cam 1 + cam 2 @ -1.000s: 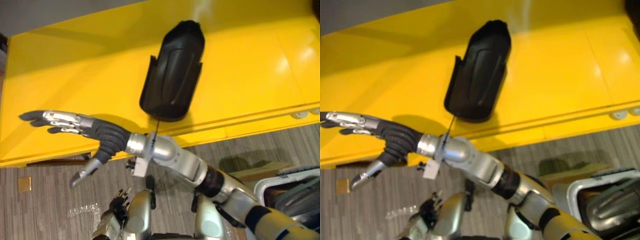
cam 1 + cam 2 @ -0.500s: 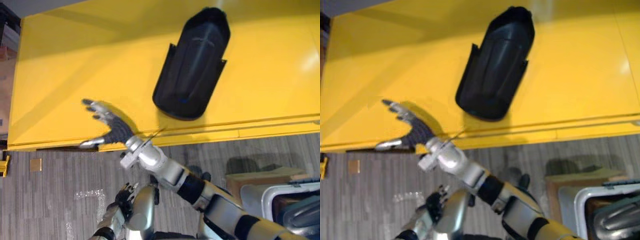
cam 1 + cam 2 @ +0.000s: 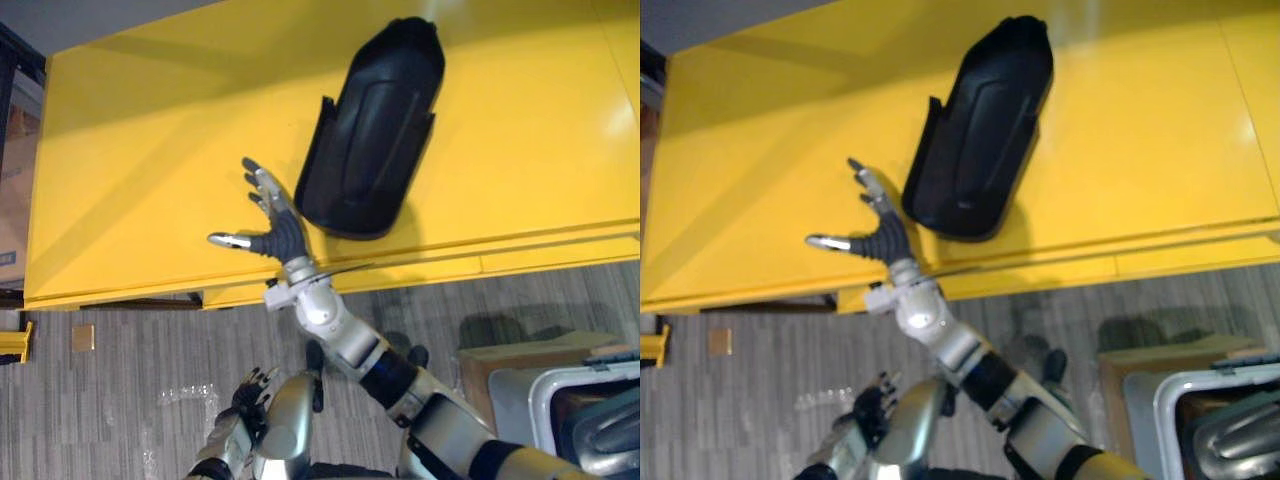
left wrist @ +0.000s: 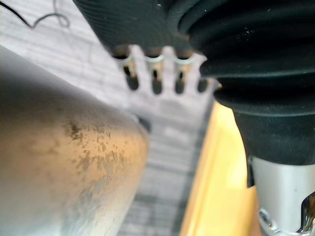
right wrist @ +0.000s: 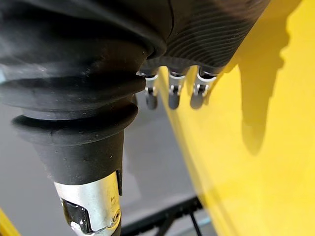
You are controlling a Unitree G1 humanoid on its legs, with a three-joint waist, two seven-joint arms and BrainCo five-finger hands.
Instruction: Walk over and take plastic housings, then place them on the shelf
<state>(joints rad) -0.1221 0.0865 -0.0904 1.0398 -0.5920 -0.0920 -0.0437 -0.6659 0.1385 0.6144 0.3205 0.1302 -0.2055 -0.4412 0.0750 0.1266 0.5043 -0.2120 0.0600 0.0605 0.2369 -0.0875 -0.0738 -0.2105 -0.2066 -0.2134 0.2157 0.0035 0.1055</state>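
The long black moulded plastic housing is lying on the glossy yellow counter. The right hand, well off to the housing's left a second ago, is now hovering just beside its near end, fingers spread wide and holding nothing, probably closing in to take it. The left hand is hanging low.
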